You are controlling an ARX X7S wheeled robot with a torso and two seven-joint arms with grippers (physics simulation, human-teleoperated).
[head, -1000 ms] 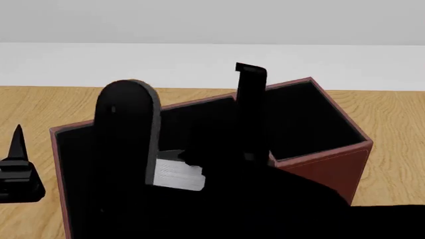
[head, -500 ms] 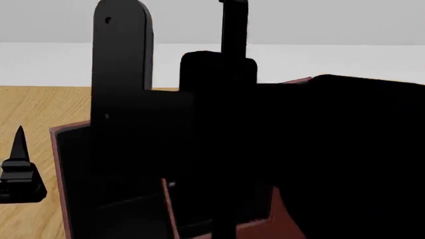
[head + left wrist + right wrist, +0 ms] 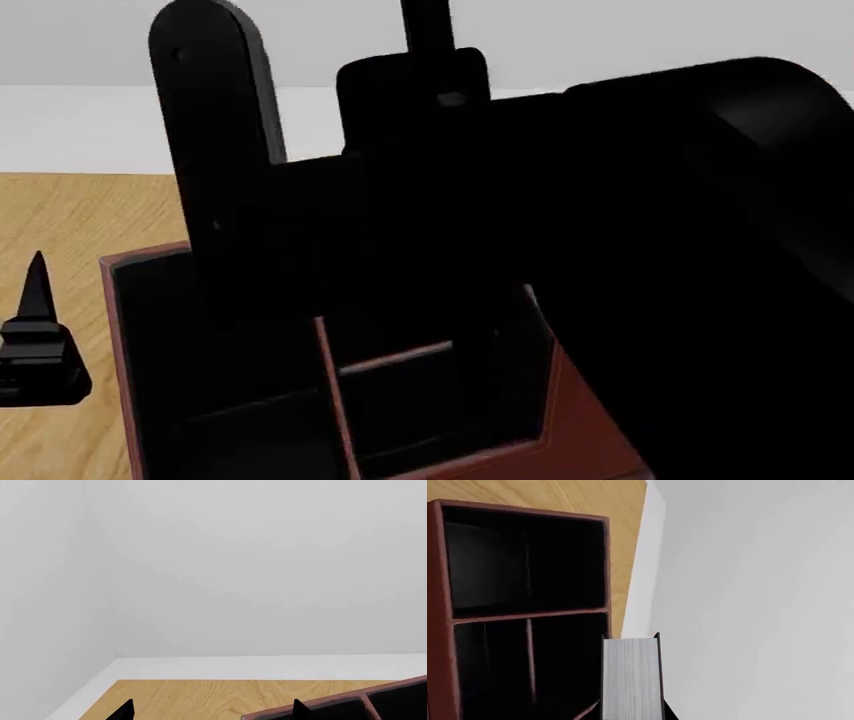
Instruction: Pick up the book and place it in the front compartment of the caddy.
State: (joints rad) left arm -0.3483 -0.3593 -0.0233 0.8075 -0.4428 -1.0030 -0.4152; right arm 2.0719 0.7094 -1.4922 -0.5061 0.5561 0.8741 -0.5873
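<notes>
Over the caddy (image 3: pixel 527 615) | book (image 3: pixel 630 677) rigid, compact, best pinched across its covers | right jaws' state unclear | left jaws unseen

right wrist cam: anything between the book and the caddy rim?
Nothing visible. In the right wrist view the book, white page edges showing, overlaps the caddy at its rim beside the black-lined cells, with no object between; contact can't be told.

right arm (image 3: pixel 641 250) hiding caddy (image 3: pixel 134 300) rear, book (image 3: pixel 632 677) cut off by edge
</notes>
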